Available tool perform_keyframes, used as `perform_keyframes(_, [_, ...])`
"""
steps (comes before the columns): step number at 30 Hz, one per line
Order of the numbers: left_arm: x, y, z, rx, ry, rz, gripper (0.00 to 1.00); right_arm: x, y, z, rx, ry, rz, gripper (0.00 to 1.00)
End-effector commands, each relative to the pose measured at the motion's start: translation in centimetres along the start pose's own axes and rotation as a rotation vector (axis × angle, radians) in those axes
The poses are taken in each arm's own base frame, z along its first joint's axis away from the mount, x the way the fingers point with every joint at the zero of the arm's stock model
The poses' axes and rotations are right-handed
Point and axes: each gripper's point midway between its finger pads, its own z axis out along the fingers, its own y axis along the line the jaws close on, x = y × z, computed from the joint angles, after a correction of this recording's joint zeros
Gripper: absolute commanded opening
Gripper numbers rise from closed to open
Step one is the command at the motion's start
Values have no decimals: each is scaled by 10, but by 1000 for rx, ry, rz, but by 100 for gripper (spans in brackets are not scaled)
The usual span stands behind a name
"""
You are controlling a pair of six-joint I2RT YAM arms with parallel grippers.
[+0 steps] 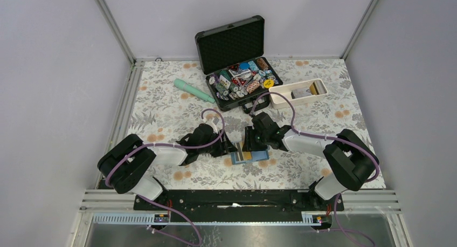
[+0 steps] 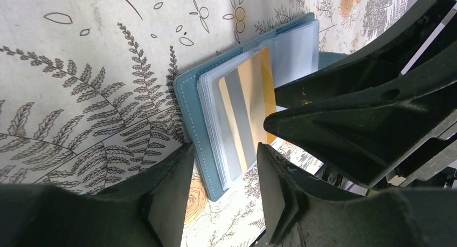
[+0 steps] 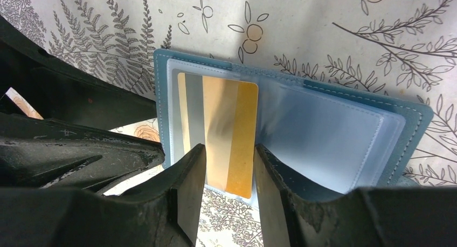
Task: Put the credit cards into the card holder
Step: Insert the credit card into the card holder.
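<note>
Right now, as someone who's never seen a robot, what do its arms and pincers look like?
Both the left arm and right arm have white tube sections between chunky black joints, with a purple cable looping along each. The left gripper and right gripper are matte black, each with two wedge-shaped fingers, scuffed and dusty.

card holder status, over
Left pincer open, straddling card holder corner. Right pincer open over gold card, seemingly partway inserted. Pincers crowded close.
</note>
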Motion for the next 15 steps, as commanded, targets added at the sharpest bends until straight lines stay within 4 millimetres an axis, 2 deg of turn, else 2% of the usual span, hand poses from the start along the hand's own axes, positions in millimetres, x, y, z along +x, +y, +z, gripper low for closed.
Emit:
perform_keyframes(1, [-1, -3, 2, -8, -6, 8, 49, 3, 14, -1, -45, 8, 3, 44])
perform_keyframes(15, [-1, -9, 2, 5, -9, 11, 49, 10, 24, 1, -69, 29, 22, 40])
